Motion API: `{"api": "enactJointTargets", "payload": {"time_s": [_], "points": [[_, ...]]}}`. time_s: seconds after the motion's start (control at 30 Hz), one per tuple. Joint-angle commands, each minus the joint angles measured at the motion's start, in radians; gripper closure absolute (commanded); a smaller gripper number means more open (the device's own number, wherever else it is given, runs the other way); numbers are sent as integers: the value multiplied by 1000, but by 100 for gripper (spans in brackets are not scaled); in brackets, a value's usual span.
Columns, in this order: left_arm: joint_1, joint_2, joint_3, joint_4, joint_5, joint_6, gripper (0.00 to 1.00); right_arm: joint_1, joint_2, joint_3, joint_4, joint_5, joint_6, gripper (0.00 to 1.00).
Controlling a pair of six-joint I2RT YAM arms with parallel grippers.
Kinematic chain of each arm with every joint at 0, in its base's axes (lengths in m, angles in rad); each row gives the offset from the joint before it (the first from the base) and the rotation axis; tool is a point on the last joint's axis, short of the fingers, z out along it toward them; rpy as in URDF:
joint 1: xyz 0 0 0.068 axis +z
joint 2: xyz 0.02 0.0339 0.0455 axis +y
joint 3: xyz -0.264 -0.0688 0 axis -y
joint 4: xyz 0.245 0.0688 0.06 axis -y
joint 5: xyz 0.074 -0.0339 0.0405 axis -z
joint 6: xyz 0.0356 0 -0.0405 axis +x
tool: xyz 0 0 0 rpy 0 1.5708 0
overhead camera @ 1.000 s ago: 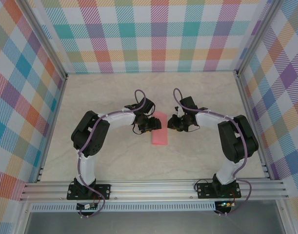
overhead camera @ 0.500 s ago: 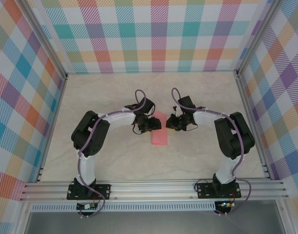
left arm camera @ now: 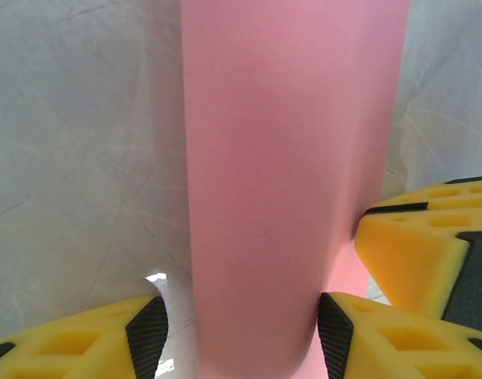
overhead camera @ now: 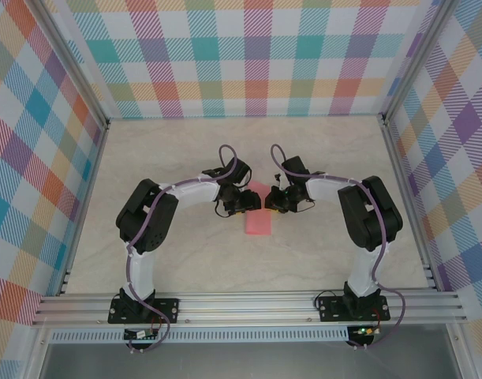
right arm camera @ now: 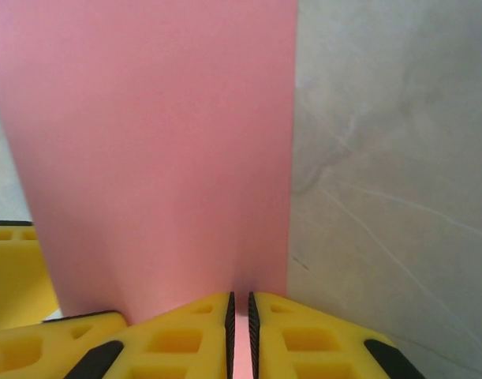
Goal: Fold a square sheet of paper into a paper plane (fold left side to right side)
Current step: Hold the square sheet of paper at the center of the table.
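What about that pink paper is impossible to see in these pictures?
- Top view: the thin salmon-pink paper sheet is partly covered by the left gripper and right gripper; creases are too small to see.
- Left wrist view: its near end is blurred and cut off by the bottom edge.
- Right wrist view: the top edge cuts off its far end; layer count unclear.

The work surface is a flat, pale beige, marble-patterned tabletop [overhead camera: 185,158], evenly lit. Pastel multicolour plaid fabric wall panels [overhead camera: 248,55] enclose it at 9, 12 and 3 o'clock. Silver aluminium extrusion posts [overhead camera: 71,67] rise at 11 and 1 o'clock. A slotted silver aluminium rail [overhead camera: 248,305] spans 6 o'clock.
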Motion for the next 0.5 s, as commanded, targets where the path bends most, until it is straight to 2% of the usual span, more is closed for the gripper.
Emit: {"api": "enactJointTargets", "payload": {"time_s": [0.0, 0.47], "points": [[-31, 64, -6, 12, -3, 16, 43, 9, 27, 24, -39, 20, 0, 84], [-17, -136, -40, 19, -37, 19, 39, 9, 75, 30, -90, 48, -18, 85]]}}
